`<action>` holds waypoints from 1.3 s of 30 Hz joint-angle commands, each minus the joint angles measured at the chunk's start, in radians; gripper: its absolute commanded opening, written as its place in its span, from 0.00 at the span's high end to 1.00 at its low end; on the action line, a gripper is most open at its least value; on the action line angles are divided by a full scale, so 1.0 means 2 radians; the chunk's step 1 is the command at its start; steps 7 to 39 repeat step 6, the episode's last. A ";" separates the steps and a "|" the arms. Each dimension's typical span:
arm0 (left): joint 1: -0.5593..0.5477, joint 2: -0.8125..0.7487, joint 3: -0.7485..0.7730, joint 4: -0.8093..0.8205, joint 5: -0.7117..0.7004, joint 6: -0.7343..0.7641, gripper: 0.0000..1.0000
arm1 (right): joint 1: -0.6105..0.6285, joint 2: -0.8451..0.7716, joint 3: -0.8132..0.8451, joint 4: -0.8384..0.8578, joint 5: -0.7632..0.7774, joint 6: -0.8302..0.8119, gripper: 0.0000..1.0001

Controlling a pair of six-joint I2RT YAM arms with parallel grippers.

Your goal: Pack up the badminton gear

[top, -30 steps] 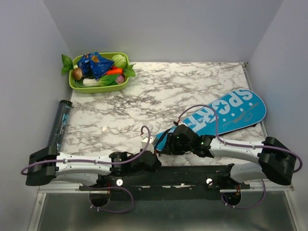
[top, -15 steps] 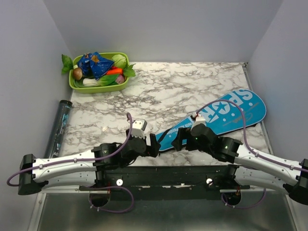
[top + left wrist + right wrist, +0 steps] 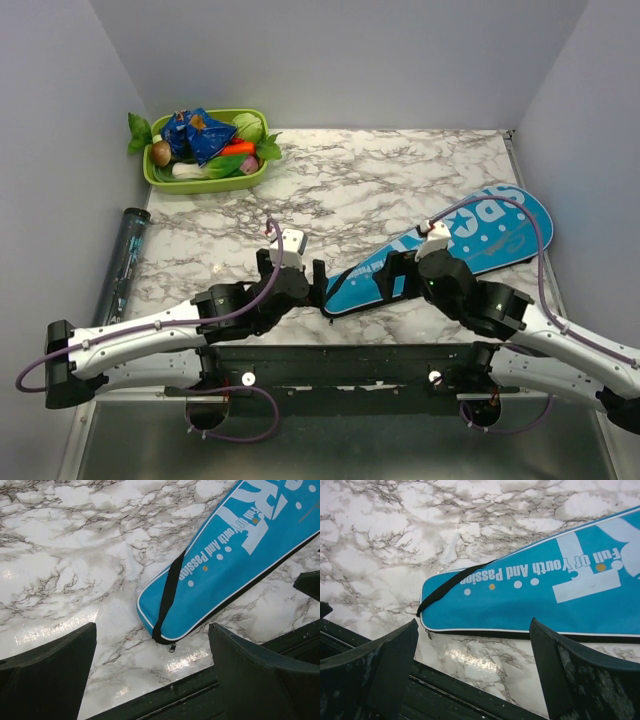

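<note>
Moved forward from the near edge over the last second, opening wide on both sides. Gapes empty at the left end effector (image 3: 297, 268), just beside the narrow tip of the blue SPORT cover (image 3: 490, 235). Gapes empty at the right end effector (image 3: 400, 272), over its neck. Lies diagonally across the right half of the marble surface (image 3: 350, 180). Farther out, along the left edge, lies the dark clear tube (image 3: 125, 260).

The blue racket-shaped cover (image 3: 470, 245) lies flat and slantwise on the marble surface (image 3: 340, 190). Its broad head, with white lettering and dots, points toward the far right edge. Its narrow end, crossed by a black strap and ending in a small zip pull, sits near the middle of the near edge. The dark clear tube (image 3: 124, 262) lies on its side along the surface's left edge, lengthwise from near to far, well apart from the cover.
</note>
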 commanded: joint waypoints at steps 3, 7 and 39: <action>0.002 0.022 0.021 -0.004 -0.014 0.017 0.01 | 0.000 -0.050 -0.017 0.018 -0.002 -0.059 0.00; 0.002 0.028 0.019 0.000 -0.016 0.011 0.01 | -0.001 -0.049 -0.013 0.010 0.008 -0.052 0.00; 0.002 0.028 0.019 0.000 -0.016 0.011 0.01 | -0.001 -0.049 -0.013 0.010 0.008 -0.052 0.00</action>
